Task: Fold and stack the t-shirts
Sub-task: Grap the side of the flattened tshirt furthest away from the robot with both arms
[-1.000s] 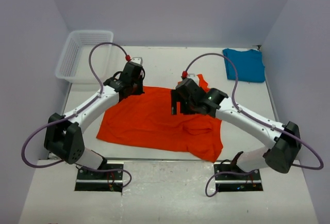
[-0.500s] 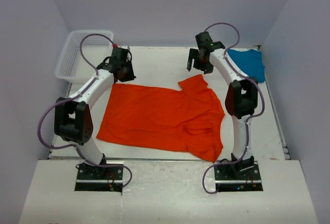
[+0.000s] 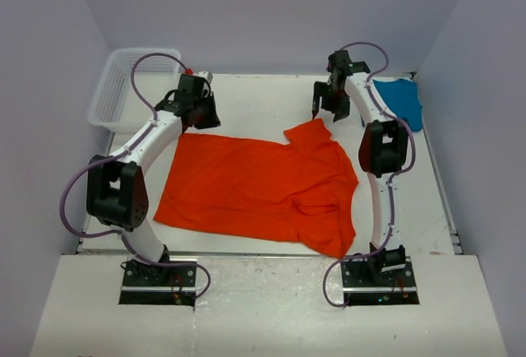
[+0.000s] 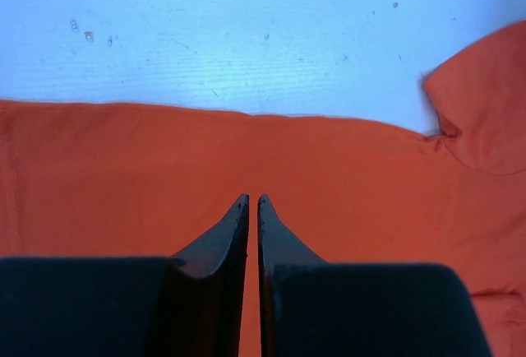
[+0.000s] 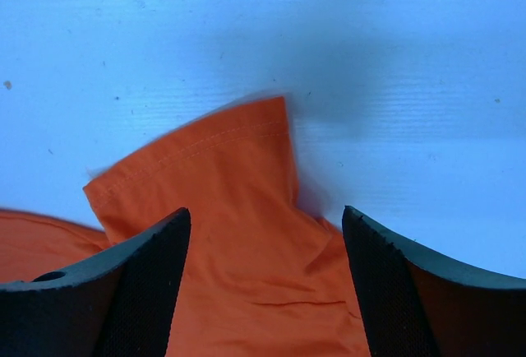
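Note:
The orange-red t-shirt lies spread flat across the middle of the table, one sleeve pointing to the back. My left gripper hovers over its back-left edge. In the left wrist view that gripper is shut, with only a thin slit between its fingers and nothing in it, above the flat cloth. My right gripper hangs open just behind the sleeve. In the right wrist view its jaws straddle the sleeve without touching it. The teal-blue t-shirt lies folded at the back right.
A white mesh basket stands at the back left corner, just left of my left arm. Bare white table runs between the two grippers at the back. Both arms are stretched far toward the back wall.
The right arm has reached from the shirt's middle to the back of the table, and the shirt now lies spread out. The right gripper has come down toward the sleeve.

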`<state>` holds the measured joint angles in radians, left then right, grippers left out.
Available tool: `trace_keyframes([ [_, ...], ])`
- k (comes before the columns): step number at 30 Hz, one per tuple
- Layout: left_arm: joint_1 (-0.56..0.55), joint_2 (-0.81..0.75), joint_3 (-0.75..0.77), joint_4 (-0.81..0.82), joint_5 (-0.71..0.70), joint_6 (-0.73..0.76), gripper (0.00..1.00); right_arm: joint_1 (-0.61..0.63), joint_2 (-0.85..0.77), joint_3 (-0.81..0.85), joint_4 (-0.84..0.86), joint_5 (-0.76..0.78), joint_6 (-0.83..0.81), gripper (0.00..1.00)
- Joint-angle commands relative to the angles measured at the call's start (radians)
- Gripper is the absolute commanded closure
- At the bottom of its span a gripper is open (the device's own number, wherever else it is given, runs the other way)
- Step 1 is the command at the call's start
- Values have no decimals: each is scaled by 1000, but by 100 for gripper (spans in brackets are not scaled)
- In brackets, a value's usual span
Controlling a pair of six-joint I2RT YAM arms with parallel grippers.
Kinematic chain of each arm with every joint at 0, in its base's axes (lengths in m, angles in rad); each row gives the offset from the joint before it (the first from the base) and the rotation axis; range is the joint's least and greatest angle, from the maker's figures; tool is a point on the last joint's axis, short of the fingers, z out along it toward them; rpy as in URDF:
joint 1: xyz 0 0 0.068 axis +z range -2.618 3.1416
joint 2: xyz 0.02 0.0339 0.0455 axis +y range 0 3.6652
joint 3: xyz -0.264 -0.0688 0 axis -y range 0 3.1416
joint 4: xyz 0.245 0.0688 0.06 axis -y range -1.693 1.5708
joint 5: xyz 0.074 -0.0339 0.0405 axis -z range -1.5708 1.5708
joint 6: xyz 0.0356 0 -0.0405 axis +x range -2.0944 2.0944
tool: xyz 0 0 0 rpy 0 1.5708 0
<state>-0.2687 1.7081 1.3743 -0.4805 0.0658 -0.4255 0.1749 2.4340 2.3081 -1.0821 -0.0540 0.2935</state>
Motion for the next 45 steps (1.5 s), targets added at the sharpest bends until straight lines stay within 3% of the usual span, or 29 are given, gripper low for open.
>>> trace_keyframes([
  [1, 2, -22, 19, 30, 49, 22, 92, -2, 22, 28, -53, -69, -48, 26],
  [9, 2, -82, 48, -10, 51, 42, 91, -3, 25, -13, -33, -122, -34, 33],
  [14, 2, -119, 43, -17, 103, 34, 91, -14, 42, 23, -33, -130, -4, 32],
  [32, 3, -186, 94, -56, 160, 41, 89, -26, 109, 129, -194, -164, 121, 45],
  [35, 3, -206, 80, -53, 181, 39, 89, -26, 122, 140, -208, -184, 136, 56],
  [38, 3, -225, 48, -33, 204, 37, 89, -26, 120, 139, -200, -176, 153, 75],
  [39, 3, -226, 43, -35, 206, 39, 89, -28, 119, 139, -196, -175, 156, 86],
  [45, 3, -254, 0, -20, 226, 47, 89, -29, 114, 134, -180, -165, 173, 94],
])
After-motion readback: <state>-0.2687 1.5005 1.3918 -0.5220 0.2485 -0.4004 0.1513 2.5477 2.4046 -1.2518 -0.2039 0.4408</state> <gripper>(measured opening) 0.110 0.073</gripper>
